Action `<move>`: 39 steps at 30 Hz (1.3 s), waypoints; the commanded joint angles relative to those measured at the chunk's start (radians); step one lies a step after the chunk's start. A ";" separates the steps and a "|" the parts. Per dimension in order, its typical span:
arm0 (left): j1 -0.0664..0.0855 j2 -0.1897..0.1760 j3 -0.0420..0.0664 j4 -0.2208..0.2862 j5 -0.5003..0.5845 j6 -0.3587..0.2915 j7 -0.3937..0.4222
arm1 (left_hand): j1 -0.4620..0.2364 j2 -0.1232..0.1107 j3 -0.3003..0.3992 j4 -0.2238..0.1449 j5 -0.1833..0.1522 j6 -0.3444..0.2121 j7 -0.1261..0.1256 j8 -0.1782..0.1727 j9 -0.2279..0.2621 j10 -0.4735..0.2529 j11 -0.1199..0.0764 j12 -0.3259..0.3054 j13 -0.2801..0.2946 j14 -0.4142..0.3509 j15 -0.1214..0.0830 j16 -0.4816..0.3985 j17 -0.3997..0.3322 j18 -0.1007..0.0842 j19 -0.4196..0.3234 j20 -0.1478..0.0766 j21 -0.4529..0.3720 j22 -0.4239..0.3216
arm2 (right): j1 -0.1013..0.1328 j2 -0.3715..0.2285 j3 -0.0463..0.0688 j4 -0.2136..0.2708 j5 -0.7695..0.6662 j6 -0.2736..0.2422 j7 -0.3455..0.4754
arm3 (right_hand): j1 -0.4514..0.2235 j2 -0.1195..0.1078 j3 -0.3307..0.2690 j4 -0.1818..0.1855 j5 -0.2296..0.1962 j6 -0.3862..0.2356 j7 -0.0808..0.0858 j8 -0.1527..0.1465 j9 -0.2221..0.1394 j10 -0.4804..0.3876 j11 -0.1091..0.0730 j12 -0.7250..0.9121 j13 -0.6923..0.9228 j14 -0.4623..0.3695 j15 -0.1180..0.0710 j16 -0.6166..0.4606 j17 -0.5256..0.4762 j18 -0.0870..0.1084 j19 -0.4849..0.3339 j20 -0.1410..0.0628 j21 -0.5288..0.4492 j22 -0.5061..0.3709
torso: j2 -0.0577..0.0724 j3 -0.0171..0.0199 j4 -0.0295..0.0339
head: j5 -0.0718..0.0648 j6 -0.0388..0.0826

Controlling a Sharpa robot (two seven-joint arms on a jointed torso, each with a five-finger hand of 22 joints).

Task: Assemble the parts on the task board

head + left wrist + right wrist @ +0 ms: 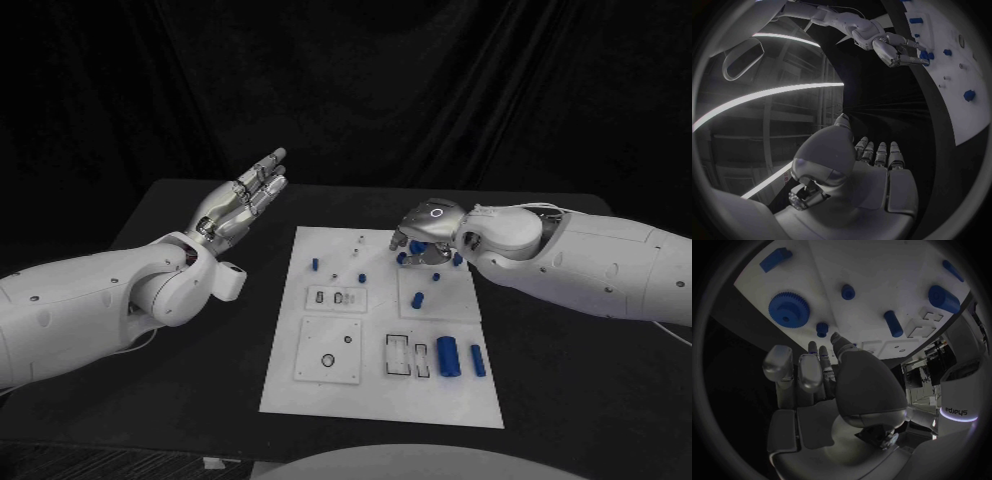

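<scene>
The white task board [378, 395] lies in the middle of the black table. Blue parts lie on it: a thick cylinder [447, 355], a thinner one [477, 360], and small pegs [417, 298] [316, 264]. My right hand [426, 240] hovers over the board's far right corner, fingers partly curled and holding nothing. In the right wrist view its fingertips [834, 337] reach toward a small blue peg [822, 329], next to a blue gear [789, 310] and a blue cylinder [893, 322]. My left hand [242, 200] is raised left of the board, flat and empty.
The black table [173, 400] stretches bare to the left and right of the board. White insert plates with slots [332, 350] sit on the board's near half. A dark curtain hangs behind the table.
</scene>
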 commanded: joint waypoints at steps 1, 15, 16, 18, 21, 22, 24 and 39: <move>0.001 0.002 0.001 0.000 -0.002 0.018 0.068 | 0.010 0.003 0.005 0.001 0.006 -0.001 0.003 0.002 0.000 0.000 0.005 -0.007 -0.001 0.000 -0.041 -0.004 -0.001 0.006 0.001 0.007 -0.003 -0.002 | -0.004 -0.001 0.001 -0.002 -0.002 0.003 0.003 | 0.017 0.005 0.009 -0.006 0.030 -0.001 -0.005 -0.004 -0.001 0.006 0.000 0.001 0.000 0.001 0.005 0.000 -0.004 -0.008 -0.007 -0.003 -0.002 0.004 | 0.000 -0.0001 -0.0005 | -0.001 -0.001; 0.000 0.008 0.001 -0.010 -0.002 0.017 0.068 | 0.013 0.006 0.007 0.001 0.016 0.013 0.017 0.004 0.002 0.000 0.019 -0.007 -0.001 0.000 -0.045 -0.004 -0.001 0.012 0.001 0.011 -0.003 -0.002 | -0.014 0.012 0.001 -0.031 -0.002 -0.022 0.019 | 0.058 0.017 0.061 -0.015 0.060 0.033 0.035 0.005 0.003 0.035 -0.014 0.000 -0.004 -0.002 -0.001 -0.002 -0.008 -0.007 -0.011 -0.007 -0.009 0.014 | 0.001 0.0002 -0.0005 | -0.004 -0.010; 0.000 0.009 0.001 -0.011 -0.002 0.018 0.067 | 0.014 0.006 0.007 0.001 0.018 0.014 0.018 0.004 0.002 0.000 0.020 -0.007 -0.001 0.000 -0.045 -0.004 -0.001 0.012 0.001 0.011 -0.003 -0.002 | -0.015 0.013 0.001 -0.034 -0.002 -0.023 0.020 | 0.058 0.017 0.062 -0.014 0.059 0.035 0.035 0.005 0.004 0.036 -0.014 0.000 -0.004 -0.002 -0.001 -0.002 -0.007 -0.007 -0.011 -0.008 -0.009 0.015 | 0.001 0.0000 -0.0007 | -0.004 -0.011; 0.000 0.011 0.001 -0.012 -0.002 0.019 0.067 | 0.014 0.006 0.007 0.001 0.018 0.014 0.018 0.004 0.002 0.000 0.020 -0.007 -0.001 0.000 -0.045 -0.004 -0.001 0.012 0.001 0.011 -0.003 -0.002 | -0.017 0.016 0.001 -0.038 -0.002 -0.024 0.023 | 0.059 0.016 0.064 -0.013 0.058 0.041 0.035 0.007 0.005 0.037 -0.014 -0.001 -0.004 -0.002 -0.001 -0.002 -0.008 -0.008 -0.011 -0.008 -0.009 0.016 | 0.002 -0.0001 -0.0002 | -0.005 -0.012; 0.000 0.013 0.001 -0.014 -0.002 0.022 0.066 | 0.015 0.006 0.008 0.001 0.020 0.014 0.018 0.004 0.002 0.000 0.020 -0.007 -0.001 0.000 -0.045 -0.004 -0.001 0.013 0.001 0.011 -0.003 -0.002 | -0.020 0.019 0.001 -0.045 -0.002 -0.026 0.026 | 0.059 0.014 0.069 -0.011 0.056 0.055 0.036 0.011 0.007 0.039 -0.015 -0.002 -0.005 -0.002 -0.002 -0.004 -0.010 -0.007 -0.012 -0.009 -0.011 0.016 | 0.001 0.0002 0.0007 | -0.005 -0.014; 0.000 0.013 0.001 -0.014 -0.002 0.023 0.065 | 0.015 0.006 0.008 0.001 0.020 0.014 0.018 0.004 0.002 0.000 0.020 -0.007 -0.001 0.000 -0.045 -0.004 -0.001 0.013 0.001 0.011 -0.003 -0.002 | -0.020 0.020 0.001 -0.046 -0.002 -0.027 0.026 | 0.059 0.013 0.071 -0.011 0.055 0.059 0.036 0.012 0.008 0.041 -0.016 -0.002 -0.005 -0.002 -0.002 -0.004 -0.011 -0.007 -0.012 -0.010 -0.012 0.017 | 0.001 0.0002 0.0006 | -0.004 -0.015; 0.000 0.013 0.001 -0.014 -0.002 0.024 0.064 | 0.015 0.006 0.008 0.001 0.020 0.014 0.018 0.004 0.002 0.000 0.020 -0.007 -0.001 0.000 -0.045 -0.004 -0.001 0.013 0.001 0.011 -0.003 -0.002 | -0.021 0.022 0.001 -0.049 -0.002 -0.028 0.028 | 0.063 0.014 0.078 -0.011 0.054 0.072 0.035 0.015 0.010 0.048 -0.018 -0.001 -0.005 -0.002 -0.003 -0.004 -0.010 -0.007 -0.012 -0.010 -0.013 0.018 | 0.001 0.0001 0.0003 | -0.004 -0.016; -0.001 0.017 0.001 -0.021 -0.002 0.038 0.052 | 0.037 0.009 0.021 0.000 0.067 0.025 0.028 0.005 0.003 0.000 0.029 -0.007 -0.001 0.000 -0.034 -0.004 -0.001 0.012 0.001 0.021 -0.003 -0.002 | -0.029 0.038 0.001 -0.079 0.055 -0.039 0.060 | 0.122 0.014 0.132 -0.046 0.052 0.168 0.043 0.037 0.034 0.156 -0.021 0.006 -0.004 0.002 -0.007 -0.002 -0.009 -0.010 -0.010 -0.016 -0.013 0.039 | 0.001 -0.0012 0.0000 | -0.003 -0.033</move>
